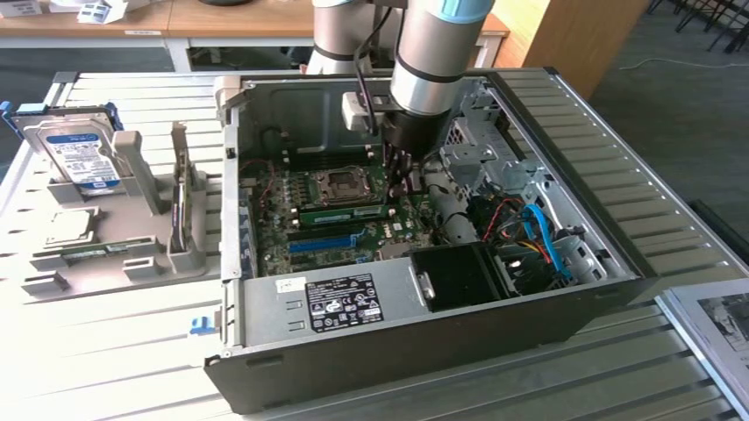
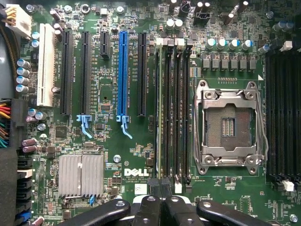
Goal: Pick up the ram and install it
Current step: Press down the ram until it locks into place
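The ram [image 1: 342, 211] is a long green stick standing on edge in a memory slot on the motherboard, inside the open computer case [image 1: 609, 263]. In the wrist view the ram [image 2: 157, 113] is seen edge-on as a thin pale line in the slot nearest the black expansion slots. My gripper [image 1: 402, 189] reaches down into the case over the end of the ram on the exterior view's right. The gripper [image 2: 160, 193] is shut, its black fingers pressed together with nothing between them. Whether the tips touch the ram I cannot tell.
A blue expansion slot [image 2: 122, 70] runs beside the ram, and the open CPU socket [image 2: 229, 127] lies on its other side. Cables [image 1: 532, 232] and a drive cage crowd the case on the exterior view's right. A grey holder [image 1: 117, 254] with a hard drive [image 1: 80, 158] stands outside.
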Tool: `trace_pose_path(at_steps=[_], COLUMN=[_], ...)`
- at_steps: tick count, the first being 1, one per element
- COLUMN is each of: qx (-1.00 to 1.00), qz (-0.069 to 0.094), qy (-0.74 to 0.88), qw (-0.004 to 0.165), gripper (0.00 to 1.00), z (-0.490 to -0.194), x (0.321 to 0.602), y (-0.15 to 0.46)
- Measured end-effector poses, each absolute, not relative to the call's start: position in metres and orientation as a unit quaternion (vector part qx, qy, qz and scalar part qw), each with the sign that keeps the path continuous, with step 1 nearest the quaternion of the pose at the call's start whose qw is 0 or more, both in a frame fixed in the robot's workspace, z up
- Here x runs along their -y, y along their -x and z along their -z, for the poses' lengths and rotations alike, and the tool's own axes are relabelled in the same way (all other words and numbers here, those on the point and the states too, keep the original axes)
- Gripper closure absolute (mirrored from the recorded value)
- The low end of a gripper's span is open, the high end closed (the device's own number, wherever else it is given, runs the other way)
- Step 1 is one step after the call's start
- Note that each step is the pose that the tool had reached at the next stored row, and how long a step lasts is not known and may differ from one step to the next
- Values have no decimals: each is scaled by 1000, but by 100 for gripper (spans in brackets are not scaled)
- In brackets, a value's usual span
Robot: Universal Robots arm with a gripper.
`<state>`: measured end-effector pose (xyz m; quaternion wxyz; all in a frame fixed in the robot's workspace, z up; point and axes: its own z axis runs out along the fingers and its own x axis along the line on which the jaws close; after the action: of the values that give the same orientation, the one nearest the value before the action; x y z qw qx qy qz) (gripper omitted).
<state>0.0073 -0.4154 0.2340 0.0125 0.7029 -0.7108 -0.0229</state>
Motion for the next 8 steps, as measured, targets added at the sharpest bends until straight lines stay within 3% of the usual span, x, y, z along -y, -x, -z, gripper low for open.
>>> trace_pose_path(at_steps=[8], qx=[711], qz=[23], qy=[-703], qw=[12], gripper=[90], z=[-234], x=[414], y=[-7])
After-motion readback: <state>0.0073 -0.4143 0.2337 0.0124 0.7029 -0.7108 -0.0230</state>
